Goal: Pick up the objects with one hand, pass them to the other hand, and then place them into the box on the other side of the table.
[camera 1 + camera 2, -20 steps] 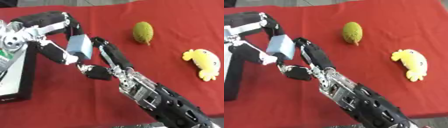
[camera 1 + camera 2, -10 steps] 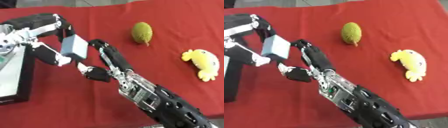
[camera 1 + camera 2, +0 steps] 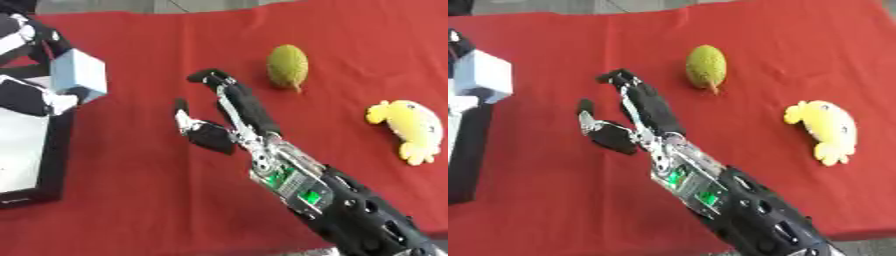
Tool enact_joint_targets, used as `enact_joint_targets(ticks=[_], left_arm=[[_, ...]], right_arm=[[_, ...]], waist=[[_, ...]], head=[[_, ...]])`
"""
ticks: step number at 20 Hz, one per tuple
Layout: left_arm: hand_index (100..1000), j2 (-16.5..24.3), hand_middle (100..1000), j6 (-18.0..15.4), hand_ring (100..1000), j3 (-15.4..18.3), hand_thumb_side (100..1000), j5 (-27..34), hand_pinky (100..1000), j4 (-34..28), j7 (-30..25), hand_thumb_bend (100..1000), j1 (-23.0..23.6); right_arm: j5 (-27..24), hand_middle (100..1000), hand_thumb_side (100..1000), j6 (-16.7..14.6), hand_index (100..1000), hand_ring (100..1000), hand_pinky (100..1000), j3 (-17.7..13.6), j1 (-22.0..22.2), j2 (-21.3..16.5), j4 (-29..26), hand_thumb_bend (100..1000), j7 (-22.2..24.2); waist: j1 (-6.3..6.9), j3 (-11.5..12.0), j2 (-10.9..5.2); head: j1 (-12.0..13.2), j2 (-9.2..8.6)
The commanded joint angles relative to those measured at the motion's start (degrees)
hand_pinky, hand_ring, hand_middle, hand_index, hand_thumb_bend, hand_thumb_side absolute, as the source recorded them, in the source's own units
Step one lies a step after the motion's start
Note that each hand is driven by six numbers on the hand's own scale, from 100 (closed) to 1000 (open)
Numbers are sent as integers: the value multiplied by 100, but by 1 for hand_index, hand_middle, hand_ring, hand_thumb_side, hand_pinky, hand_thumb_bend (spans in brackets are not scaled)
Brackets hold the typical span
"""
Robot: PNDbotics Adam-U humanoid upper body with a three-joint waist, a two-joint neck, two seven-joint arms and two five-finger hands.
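Your right arm (image 3: 332,200) comes in from the lower right corner and stretches diagonally toward the middle of the view. Your right hand (image 3: 229,125) is empty, its fingers (image 3: 229,92) extended and slightly bent at the tips, the thumb (image 3: 182,116) spread apart to the left. Your left hand (image 3: 35,92) shows at the left edge, raised, with its fingers curled round a pale blue block (image 3: 79,74).

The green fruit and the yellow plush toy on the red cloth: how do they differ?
The green fruit is a bumpy oval with a small stem end; the yellow plush toy is smooth, with stubby limbs. The fruit lies farther from the robot, the toy nearer and further right. Both rest untouched on the red cloth.
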Motion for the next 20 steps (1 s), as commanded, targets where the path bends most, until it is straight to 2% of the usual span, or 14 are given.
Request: enact_joint_targets(ticks=[1, 7, 10, 13, 20], left_arm=[[363, 386, 348, 120, 522, 366, 100, 98, 707, 32, 296, 234, 119], [367, 612, 350, 254, 523, 747, 100, 139, 706, 355, 714, 230, 541], [372, 636, 353, 296, 525, 870, 100, 167, 708, 555, 823, 228, 679], [377, 618, 356, 323, 527, 945, 100, 163, 710, 801, 872, 222, 747], [389, 500, 363, 319, 530, 1023, 100, 96, 710, 1323, 885, 210, 744]], right_arm=[[-104, 836, 599, -26, 830, 835, 799, -100, -100, -119, -210, 100, -88], [-171, 834, 584, -44, 828, 834, 799, -168, -140, -204, -351, 100, -148], [-201, 833, 577, -44, 827, 833, 799, -204, -166, -237, -422, 100, -171], [-226, 831, 568, -53, 825, 831, 799, -251, -191, -266, -507, 100, -208], [-301, 829, 556, -55, 823, 828, 798, -337, -228, -333, -702, 100, -290]], waist=[[1, 10, -87], [-11, 10, -72], [-28, 13, -60], [-56, 7, -47], [-143, -19, 14]], head=[[139, -81], [748, -142], [963, -169], [1083, -168], [1138, -142]])
